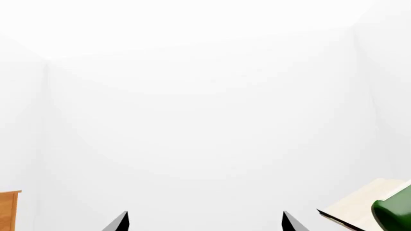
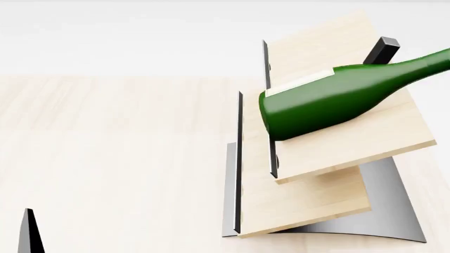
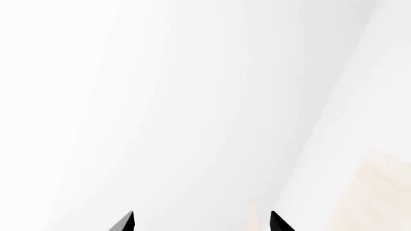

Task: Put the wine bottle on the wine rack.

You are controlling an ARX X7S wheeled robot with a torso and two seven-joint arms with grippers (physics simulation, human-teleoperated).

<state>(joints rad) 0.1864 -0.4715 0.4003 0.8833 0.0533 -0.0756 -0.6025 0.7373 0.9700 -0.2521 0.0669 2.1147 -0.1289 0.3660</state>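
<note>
The wine bottle lies on the wine rack's upper slanted board, base against the edge strip that stops it sliding; left gripper and right gripper stand spread, empty, well apart from it.

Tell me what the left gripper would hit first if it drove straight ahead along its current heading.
Probably nothing nearby: ahead of the left gripper only a bare white wall shows. The wine rack and wine bottle sit off to one side.

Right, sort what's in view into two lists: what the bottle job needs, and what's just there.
Job:
wine bottle, lying on its side on the upper board
wine rack
left gripper, open, empty
right gripper, open, empty

Just there:
orange-brown cabinet, only an edge visible
light wood table under the rack
</note>
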